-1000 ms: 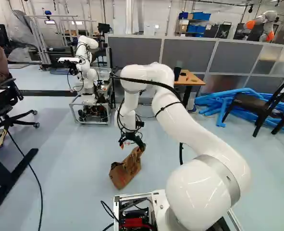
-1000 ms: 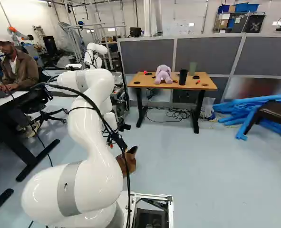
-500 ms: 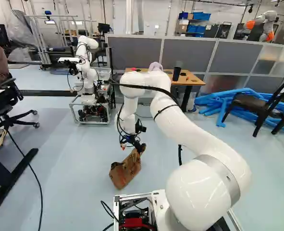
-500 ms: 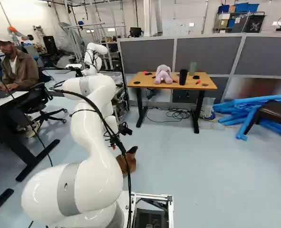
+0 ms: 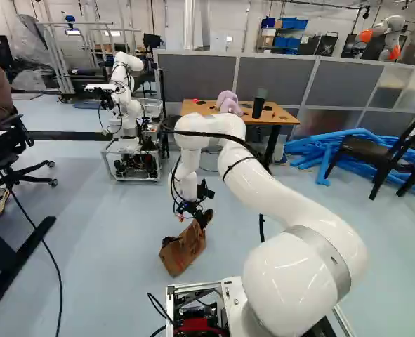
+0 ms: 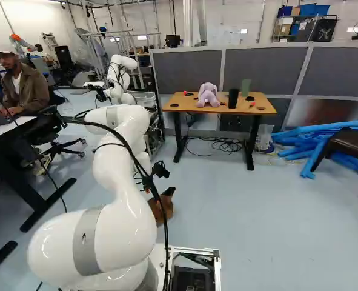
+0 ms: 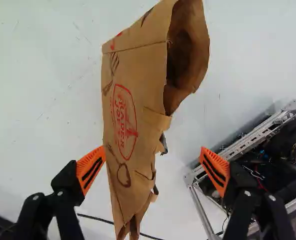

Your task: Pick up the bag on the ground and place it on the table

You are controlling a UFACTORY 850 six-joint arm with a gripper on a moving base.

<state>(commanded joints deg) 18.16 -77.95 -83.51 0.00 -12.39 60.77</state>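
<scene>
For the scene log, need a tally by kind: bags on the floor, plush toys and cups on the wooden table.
Brown bag: 1
Purple plush toy: 1
Cups: 2 (black cup, green cup)
Total: 4

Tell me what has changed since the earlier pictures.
The arm has come down, lowering the open claw toward the bag, but has not gripped it. The bag stays where it was on the floor, and the base has not moved.

Brown bag (image 5: 182, 251) on pale floor (image 6: 257, 212); wooden table (image 6: 188, 107) bearing purple plush toy (image 6: 208, 96), black cup (image 6: 233, 98), green cup (image 6: 245, 87)
</scene>
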